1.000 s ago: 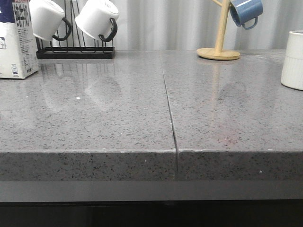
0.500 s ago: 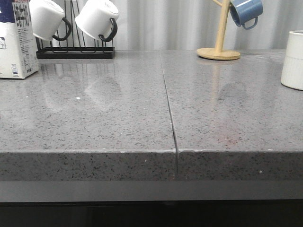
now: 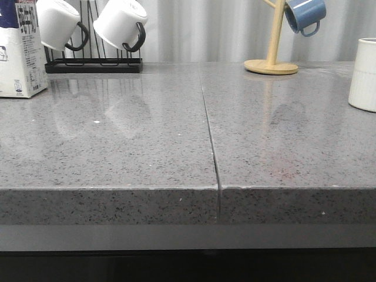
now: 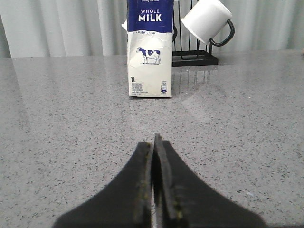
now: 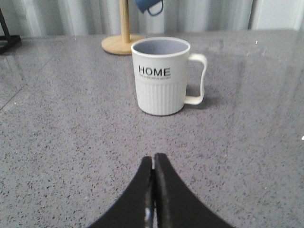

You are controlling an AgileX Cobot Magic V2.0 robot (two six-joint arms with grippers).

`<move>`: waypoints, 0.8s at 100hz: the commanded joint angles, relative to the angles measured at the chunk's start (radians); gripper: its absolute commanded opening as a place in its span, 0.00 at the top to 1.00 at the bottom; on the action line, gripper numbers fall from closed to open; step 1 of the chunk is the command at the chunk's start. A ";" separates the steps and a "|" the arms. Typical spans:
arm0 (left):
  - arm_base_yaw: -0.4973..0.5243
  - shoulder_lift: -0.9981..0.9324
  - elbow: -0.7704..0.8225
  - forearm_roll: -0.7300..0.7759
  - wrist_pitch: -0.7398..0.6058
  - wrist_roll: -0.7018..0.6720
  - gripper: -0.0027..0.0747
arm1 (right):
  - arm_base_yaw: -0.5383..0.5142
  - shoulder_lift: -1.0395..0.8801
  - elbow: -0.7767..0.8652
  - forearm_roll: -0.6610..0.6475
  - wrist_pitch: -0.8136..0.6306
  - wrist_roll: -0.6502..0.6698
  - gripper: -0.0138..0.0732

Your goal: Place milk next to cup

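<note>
The milk carton (image 3: 19,50) stands upright at the far left of the grey counter; the left wrist view shows its blue "WHOLE MILK" top and cow picture (image 4: 149,52). My left gripper (image 4: 153,142) is shut and empty, low over the counter, well short of the carton. The cream "HOME" cup (image 5: 161,76) stands upright with its handle to one side; in the front view it sits at the right edge (image 3: 364,75). My right gripper (image 5: 153,159) is shut and empty, short of the cup. Neither gripper shows in the front view.
A black rack (image 3: 94,64) with two white black-handled mugs (image 3: 120,23) stands behind the carton. A wooden mug tree (image 3: 271,61) holds a blue mug (image 3: 304,14) at the back right. A seam (image 3: 208,126) runs down the counter's middle.
</note>
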 commanded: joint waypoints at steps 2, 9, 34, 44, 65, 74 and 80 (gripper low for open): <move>0.000 -0.031 0.045 -0.011 -0.077 -0.004 0.99 | 0.002 0.062 -0.035 0.015 -0.113 -0.005 0.89; 0.000 -0.031 0.045 -0.011 -0.077 -0.004 0.99 | 0.002 0.092 -0.035 0.015 -0.145 -0.005 0.81; 0.000 -0.031 0.045 -0.011 -0.077 -0.004 0.99 | 0.002 0.177 -0.035 0.014 -0.211 -0.005 0.46; 0.000 -0.031 0.045 -0.011 -0.077 -0.004 0.99 | 0.002 0.202 -0.035 0.014 -0.255 -0.005 0.46; 0.000 -0.031 0.045 -0.011 -0.077 -0.004 0.99 | -0.036 0.275 -0.035 0.012 -0.398 -0.021 0.46; 0.000 -0.031 0.045 -0.011 -0.077 -0.004 0.99 | -0.083 0.335 -0.035 0.012 -0.459 -0.021 0.46; 0.000 -0.031 0.045 -0.011 -0.077 -0.004 0.99 | -0.114 0.376 -0.036 0.013 -0.498 -0.021 0.46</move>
